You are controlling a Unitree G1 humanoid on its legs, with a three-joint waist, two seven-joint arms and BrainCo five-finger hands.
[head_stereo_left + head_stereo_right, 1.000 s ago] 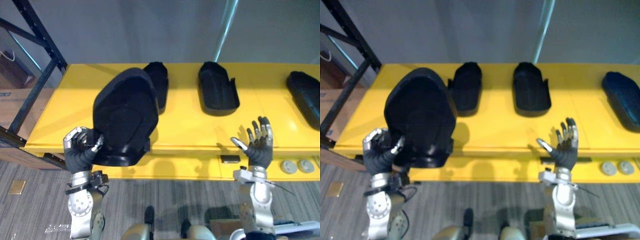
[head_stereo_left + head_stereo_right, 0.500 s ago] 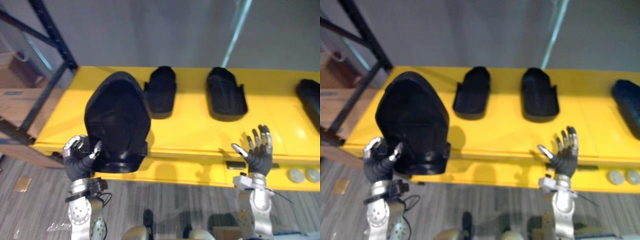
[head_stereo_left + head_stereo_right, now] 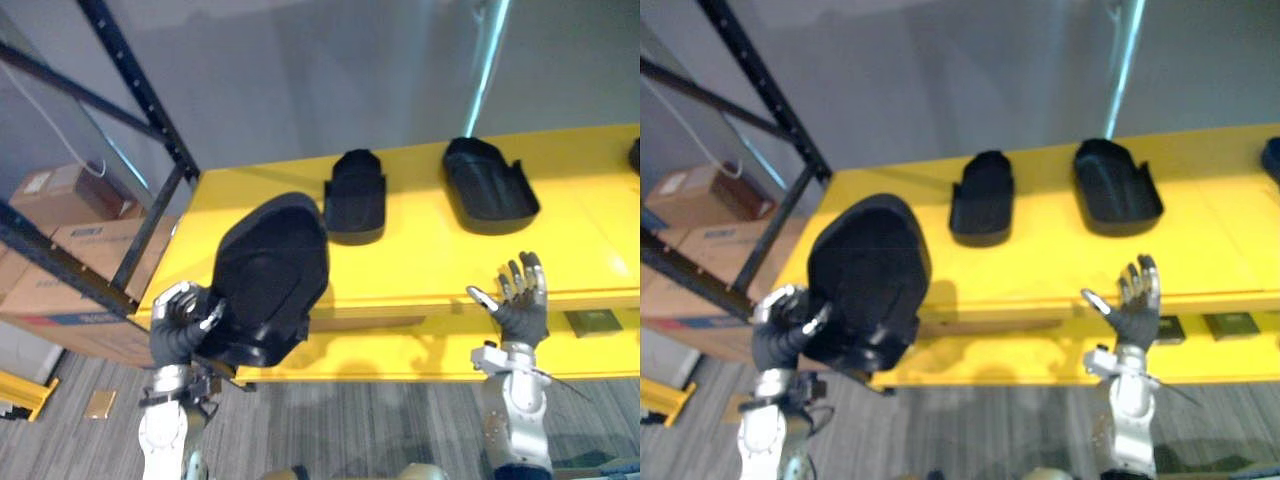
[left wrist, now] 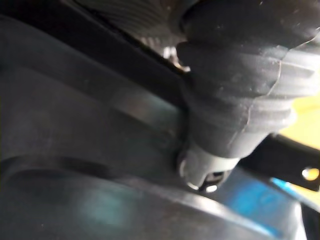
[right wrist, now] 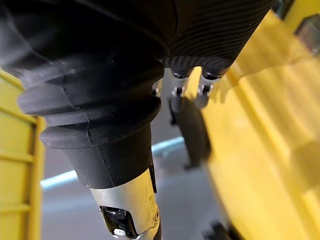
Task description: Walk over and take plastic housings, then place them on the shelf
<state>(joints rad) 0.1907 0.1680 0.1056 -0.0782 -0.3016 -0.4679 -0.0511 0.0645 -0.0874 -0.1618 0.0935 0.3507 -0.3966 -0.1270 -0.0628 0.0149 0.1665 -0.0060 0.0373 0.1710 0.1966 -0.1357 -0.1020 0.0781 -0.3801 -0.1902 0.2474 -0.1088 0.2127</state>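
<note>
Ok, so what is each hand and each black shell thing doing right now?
left hand: shut on the big housing's lower edge.
big housing: held up at the shelf's front left.
right hand: open, empty, raised near the shelf's front.
small housing: lying on the yellow shelf, nothing touching it.
wider housing: lying on the shelf, apart from the small one.

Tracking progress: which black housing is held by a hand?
The large domed housing, gripped by the left hand; the smaller housings lie on the yellow shelf.
</note>
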